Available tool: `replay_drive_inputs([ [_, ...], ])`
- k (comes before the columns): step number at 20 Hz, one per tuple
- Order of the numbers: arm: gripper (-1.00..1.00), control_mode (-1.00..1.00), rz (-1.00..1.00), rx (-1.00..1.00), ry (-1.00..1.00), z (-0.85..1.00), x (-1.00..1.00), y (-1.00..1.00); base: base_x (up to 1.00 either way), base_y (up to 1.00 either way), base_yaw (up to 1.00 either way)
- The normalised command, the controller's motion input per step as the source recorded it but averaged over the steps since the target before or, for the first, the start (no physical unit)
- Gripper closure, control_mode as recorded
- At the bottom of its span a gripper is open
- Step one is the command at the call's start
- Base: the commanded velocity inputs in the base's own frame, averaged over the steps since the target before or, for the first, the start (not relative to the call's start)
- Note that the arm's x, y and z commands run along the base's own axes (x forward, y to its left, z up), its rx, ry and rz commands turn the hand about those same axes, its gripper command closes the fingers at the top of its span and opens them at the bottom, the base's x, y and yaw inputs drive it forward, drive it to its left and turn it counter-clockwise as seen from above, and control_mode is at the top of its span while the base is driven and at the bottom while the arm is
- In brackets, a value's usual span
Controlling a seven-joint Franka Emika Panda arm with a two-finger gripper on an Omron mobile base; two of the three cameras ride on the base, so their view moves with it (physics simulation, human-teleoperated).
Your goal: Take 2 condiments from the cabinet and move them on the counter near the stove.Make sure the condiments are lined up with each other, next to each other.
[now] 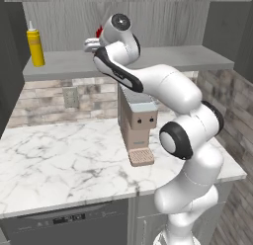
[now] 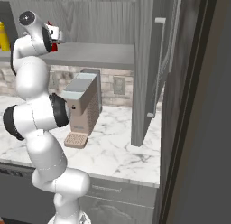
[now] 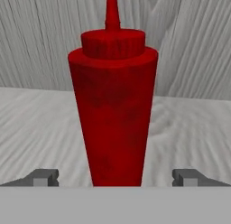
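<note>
The red condiment bottle (image 3: 113,105) stands upright on the pale shelf (image 1: 168,57) of the grey wall cabinet. My gripper (image 3: 116,178) is open, with one fingertip (image 3: 43,177) on each side of the bottle's base and a gap to each. From the left base view the hand (image 1: 93,44) reaches in over the shelf, and a sliver of the red bottle (image 1: 100,30) shows behind it. The yellow condiment bottle (image 1: 34,44) with its white nozzle stands at the shelf's left end, well apart from the hand. The marble counter (image 1: 59,160) lies below. The stove is out of view.
A beige coffee machine (image 1: 137,125) stands on the counter under the shelf, right below my arm. An open cabinet door (image 2: 144,69) hangs at the shelf's right end. A dishwasher front (image 1: 69,222) sits under the counter. A brick backsplash runs behind.
</note>
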Motion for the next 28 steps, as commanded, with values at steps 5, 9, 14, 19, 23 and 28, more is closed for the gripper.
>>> replay_drive_inputs([
  [5, -1.00, -1.00, 0.00, 0.00, 0.02, -0.01, 0.19, 0.06, 0.00, 0.00, 0.00],
  [9, -1.00, -1.00, 0.00, 0.00, 0.02, 0.00, 0.19, 0.00, 0.00, 0.00, 0.00],
  [14, -1.00, -1.00, 0.00, 0.00, 0.03, -0.01, 0.16, 0.00, 0.00, 0.00, 0.00],
  [19, 1.00, -1.00, 0.00, 0.00, 0.01, -0.01, 0.09, 0.10, 0.00, 0.00, 0.00],
  [23, 1.00, -1.00, 0.00, 0.00, 0.01, 0.00, 0.00, 0.01, 0.00, 0.00, 0.00],
  [28, 1.00, -1.00, 0.00, 0.00, 0.00, 0.00, 0.00, 0.00, 0.00, 0.00, 0.00],
])
